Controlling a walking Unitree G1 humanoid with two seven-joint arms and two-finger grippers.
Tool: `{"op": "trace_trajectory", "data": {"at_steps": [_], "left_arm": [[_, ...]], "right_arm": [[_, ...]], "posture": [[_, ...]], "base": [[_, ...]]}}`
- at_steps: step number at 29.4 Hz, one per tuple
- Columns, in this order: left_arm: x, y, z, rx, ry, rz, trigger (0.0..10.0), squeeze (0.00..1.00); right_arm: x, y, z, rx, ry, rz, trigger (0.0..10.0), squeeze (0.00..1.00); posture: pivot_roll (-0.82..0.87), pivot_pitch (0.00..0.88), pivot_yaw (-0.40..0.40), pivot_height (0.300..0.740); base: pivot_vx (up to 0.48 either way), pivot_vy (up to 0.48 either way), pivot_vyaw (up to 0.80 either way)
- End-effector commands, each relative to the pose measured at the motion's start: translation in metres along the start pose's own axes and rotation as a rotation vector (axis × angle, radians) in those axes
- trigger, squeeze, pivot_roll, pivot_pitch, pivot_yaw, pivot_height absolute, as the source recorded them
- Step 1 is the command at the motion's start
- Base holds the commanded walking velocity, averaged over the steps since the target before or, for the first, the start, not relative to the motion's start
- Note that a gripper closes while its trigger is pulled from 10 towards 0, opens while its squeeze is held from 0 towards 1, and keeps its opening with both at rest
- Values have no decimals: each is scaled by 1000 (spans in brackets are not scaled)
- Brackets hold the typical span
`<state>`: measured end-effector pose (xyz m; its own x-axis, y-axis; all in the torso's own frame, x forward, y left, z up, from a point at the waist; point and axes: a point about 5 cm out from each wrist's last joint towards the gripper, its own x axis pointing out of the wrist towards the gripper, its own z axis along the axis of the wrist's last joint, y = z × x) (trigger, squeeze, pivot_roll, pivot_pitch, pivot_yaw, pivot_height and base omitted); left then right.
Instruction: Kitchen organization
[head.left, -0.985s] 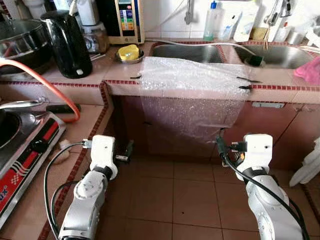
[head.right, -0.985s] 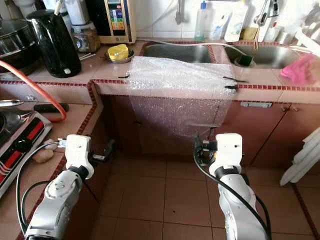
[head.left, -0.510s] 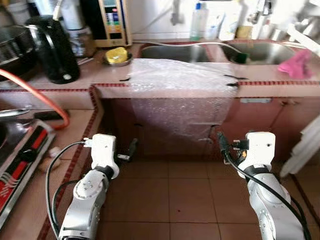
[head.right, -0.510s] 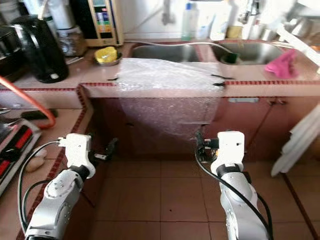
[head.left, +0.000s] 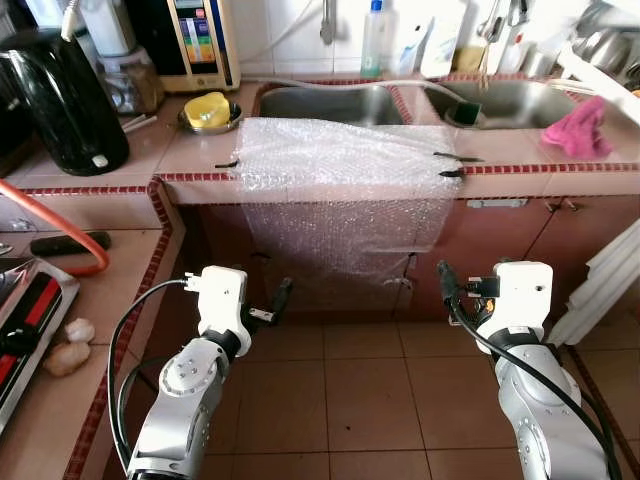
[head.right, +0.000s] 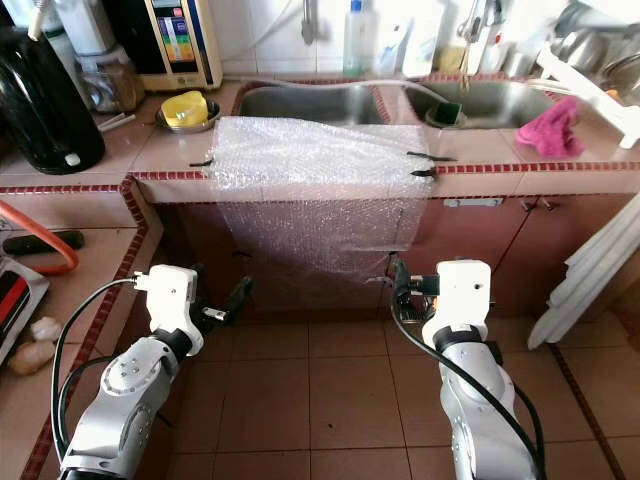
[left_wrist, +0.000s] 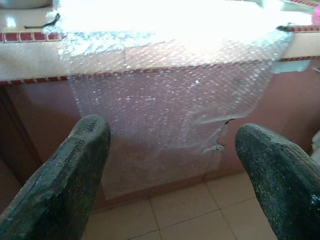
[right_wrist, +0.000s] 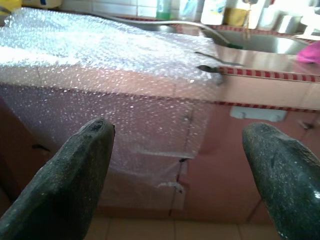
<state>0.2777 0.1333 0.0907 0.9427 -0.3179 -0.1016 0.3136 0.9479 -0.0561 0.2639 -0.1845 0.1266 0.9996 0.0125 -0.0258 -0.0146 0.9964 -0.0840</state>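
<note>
Both the left gripper (left_wrist: 170, 165) and right gripper (right_wrist: 175, 165) are spread wide, holding nothing. They face the bubble wrap (head.left: 340, 170) draped over the counter (head.left: 130, 165), likely to grab it.

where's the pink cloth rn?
In the left eye view the pink cloth lies on the counter at the far right, just right of the right-hand sink basin.
</note>
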Motion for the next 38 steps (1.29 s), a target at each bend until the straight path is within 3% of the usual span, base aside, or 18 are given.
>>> {"op": "trace_trajectory", "data": {"at_steps": [1,26,38], "left_arm": [[0,2,2,0,-8,1,10000,0],[7,-1,10,9,-41,14,10000,0],[10,7,18,10,-75,94,10000,0]], "right_arm": [[0,-1,0,-11,-3,1,10000,0],[6,0,9,-39,-42,24,10000,0],[12,-1,15,-18,-47,10,10000,0]], "posture": [[-24,0,41,740],[-20,0,24,740],[-15,0,24,740]], "base": [[405,0,0],[417,0,0],[0,-20,0]]}}
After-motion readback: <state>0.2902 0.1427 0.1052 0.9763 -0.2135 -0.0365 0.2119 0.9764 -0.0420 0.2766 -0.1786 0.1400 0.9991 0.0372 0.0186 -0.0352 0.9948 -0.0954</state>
